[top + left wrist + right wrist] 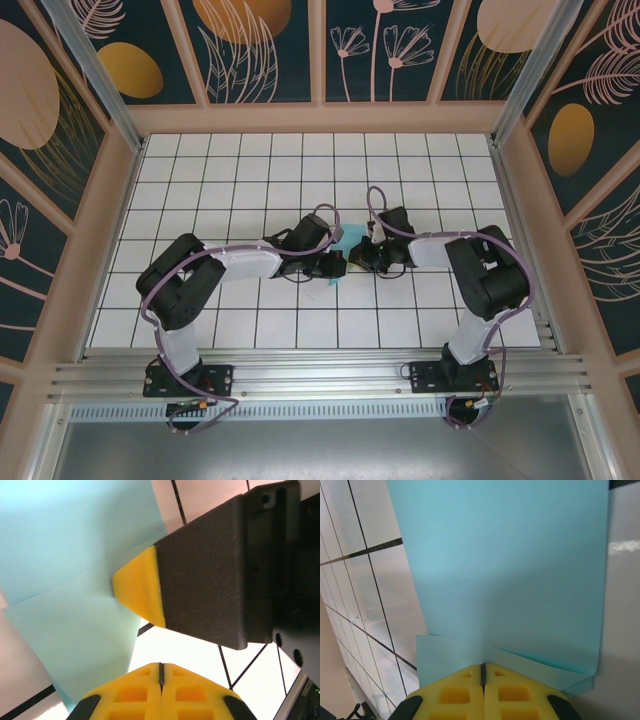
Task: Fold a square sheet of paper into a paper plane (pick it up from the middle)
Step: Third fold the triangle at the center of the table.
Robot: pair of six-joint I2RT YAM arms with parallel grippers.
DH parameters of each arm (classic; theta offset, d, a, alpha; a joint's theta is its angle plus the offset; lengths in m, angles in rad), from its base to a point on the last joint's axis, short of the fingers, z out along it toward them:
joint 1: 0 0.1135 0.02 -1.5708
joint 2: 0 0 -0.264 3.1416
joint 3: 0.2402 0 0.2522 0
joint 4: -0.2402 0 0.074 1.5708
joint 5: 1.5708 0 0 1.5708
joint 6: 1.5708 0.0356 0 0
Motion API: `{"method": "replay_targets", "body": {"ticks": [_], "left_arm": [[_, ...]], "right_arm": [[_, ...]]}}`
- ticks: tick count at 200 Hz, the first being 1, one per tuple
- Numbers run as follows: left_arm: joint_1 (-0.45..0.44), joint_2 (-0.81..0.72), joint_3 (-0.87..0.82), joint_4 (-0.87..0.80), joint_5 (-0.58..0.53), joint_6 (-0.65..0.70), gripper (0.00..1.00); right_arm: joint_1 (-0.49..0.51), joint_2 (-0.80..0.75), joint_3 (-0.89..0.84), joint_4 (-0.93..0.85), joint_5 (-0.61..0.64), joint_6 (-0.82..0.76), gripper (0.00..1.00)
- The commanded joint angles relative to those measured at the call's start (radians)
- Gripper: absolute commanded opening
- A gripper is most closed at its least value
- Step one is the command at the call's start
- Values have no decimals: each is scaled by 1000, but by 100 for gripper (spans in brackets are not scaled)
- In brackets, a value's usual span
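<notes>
The square sheet of paper [510, 570] is light teal, creased and partly folded, with layers overlapping near its lower edge. My right gripper [482, 666] is shut on it; the folds run together at the seam of its yellow tips. In the left wrist view the paper [65, 555] hangs at the left, and one of the right gripper's fingers [140, 587] touches its edge. My left gripper [161, 665] is shut, with the paper beside it to the left and nothing showing between its tips. From above, both grippers meet mid-table, left [338, 264] and right [357, 258], with a bit of paper [335, 279] below them.
The white grid-tiled table [250, 170] is boxed in by wooden-framed patterned walls [100, 200] on three sides. An aluminium rail [320, 375] with the arm bases runs along the near edge.
</notes>
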Motion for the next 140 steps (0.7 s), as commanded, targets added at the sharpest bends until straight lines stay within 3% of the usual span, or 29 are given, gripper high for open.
{"method": "replay_targets", "body": {"ticks": [1,56,102,140], "left_arm": [[-7,-34,-12,-11,1,-4,0],[-5,26,20,9,30,-10,1],[-6,45,20,-44,-50,5,2],[-6,54,-3,-32,-52,-7,3]], "right_arm": [[1,48,-10,-57,92,-3,7],[1,49,-9,-58,92,-4,7],[2,49,-6,-60,90,-5,7],[1,48,-5,-63,92,-6,7]]}}
